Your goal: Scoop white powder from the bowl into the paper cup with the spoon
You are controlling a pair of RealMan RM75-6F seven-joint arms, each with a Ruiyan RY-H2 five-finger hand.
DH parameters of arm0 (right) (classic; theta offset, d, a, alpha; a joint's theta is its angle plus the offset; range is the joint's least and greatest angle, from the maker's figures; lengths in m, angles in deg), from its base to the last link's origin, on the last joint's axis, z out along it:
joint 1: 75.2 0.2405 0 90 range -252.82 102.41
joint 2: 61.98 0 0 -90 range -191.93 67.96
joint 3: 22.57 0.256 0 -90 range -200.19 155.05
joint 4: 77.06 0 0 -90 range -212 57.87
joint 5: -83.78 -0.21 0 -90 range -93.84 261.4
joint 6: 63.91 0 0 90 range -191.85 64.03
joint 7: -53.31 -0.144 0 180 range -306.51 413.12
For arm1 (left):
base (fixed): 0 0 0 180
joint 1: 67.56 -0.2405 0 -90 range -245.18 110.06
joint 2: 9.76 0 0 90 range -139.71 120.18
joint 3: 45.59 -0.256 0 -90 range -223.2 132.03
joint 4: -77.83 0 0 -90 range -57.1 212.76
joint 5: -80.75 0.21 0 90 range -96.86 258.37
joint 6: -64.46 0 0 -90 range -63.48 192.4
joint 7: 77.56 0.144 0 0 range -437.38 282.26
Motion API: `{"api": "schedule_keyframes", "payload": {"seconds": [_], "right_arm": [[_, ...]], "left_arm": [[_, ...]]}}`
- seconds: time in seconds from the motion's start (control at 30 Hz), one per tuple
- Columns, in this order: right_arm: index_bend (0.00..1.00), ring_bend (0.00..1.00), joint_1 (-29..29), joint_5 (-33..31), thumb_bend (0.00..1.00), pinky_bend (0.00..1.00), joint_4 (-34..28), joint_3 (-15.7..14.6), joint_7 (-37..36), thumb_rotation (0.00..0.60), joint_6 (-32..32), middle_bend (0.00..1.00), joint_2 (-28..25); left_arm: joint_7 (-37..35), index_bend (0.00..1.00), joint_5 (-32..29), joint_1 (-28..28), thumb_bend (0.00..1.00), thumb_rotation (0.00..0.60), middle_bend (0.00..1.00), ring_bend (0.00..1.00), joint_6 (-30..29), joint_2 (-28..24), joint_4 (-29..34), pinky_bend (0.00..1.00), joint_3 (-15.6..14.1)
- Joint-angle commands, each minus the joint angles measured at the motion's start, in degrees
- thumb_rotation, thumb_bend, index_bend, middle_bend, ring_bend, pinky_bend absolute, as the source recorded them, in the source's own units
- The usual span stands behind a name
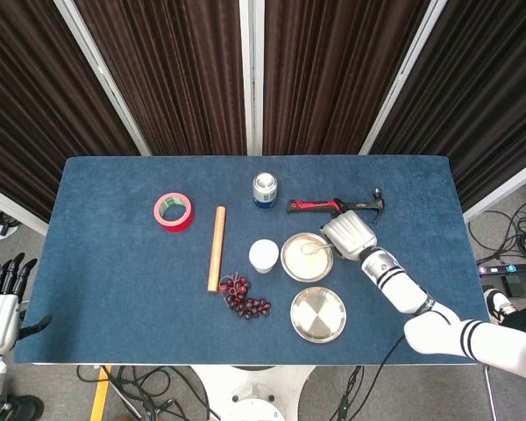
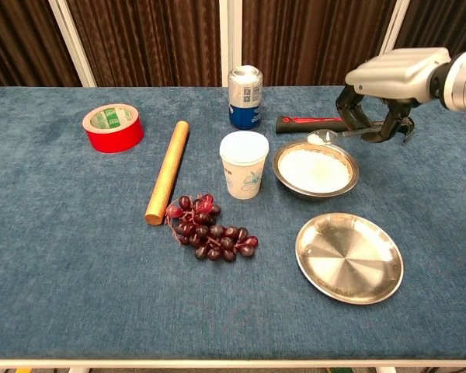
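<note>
A metal bowl [image 2: 280, 169] of white powder [image 2: 315, 169] sits right of the white paper cup [image 2: 244, 164]. My right hand [image 2: 388, 81] hangs above the bowl's far right rim and holds a metal spoon [image 2: 331, 137], whose scoop end points left over the bowl's far edge. In the head view the right hand [image 1: 349, 234] is just right of the bowl [image 1: 288, 265], with the cup [image 1: 264, 255] to the bowl's left. My left hand [image 1: 2, 298] hangs off the table's left edge, fingers apart, holding nothing.
A blue can [image 2: 245, 97] and a red-handled hammer [image 2: 311, 123] lie behind the bowl. An empty steel plate [image 2: 349, 257] sits in front of it. Grapes [image 2: 210, 231], a wooden rod [image 2: 167, 172] and red tape [image 2: 113, 127] lie to the left.
</note>
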Motion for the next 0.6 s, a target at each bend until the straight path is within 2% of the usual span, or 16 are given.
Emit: {"api": "schedule_keyframes", "payload": {"seconds": [0.03,0.3,0.43,0.6], "right_arm": [[0.63,0.25,1.4,0.2,0.33,0.00,-2.5,1.3,0.4,0.600,1.4,0.61,-1.8],[0.63,0.25,6.8,-2.7,0.33,0.00,-6.0,2.6,8.1,0.600,3.5,0.61,-2.2],[0.63,0.25,10.4,-6.1,0.33,0.00,-5.8,1.7,15.7,0.600,3.6,0.61,-0.6],[0.63,0.25,14.0,-12.0,0.33,0.00,-6.3,0.4,24.8,0.600,0.4,0.61,2.9]], "left_arm": [[0.0,0.14,0.0,-0.1,0.10,0.600,0.10,0.05,-0.1,0.0,-0.1,0.04,0.0],[-0.9,0.14,0.2,-0.3,0.10,0.600,0.10,0.05,-0.3,0.4,-1.1,0.04,-0.3],[-1.3,0.14,0.1,-0.3,0.10,0.600,0.10,0.05,-0.2,0.6,-1.3,0.04,-0.2],[-2.2,0.14,0.0,-0.6,0.10,0.600,0.10,0.05,-0.3,1.2,-2.2,0.04,-0.3]]}}
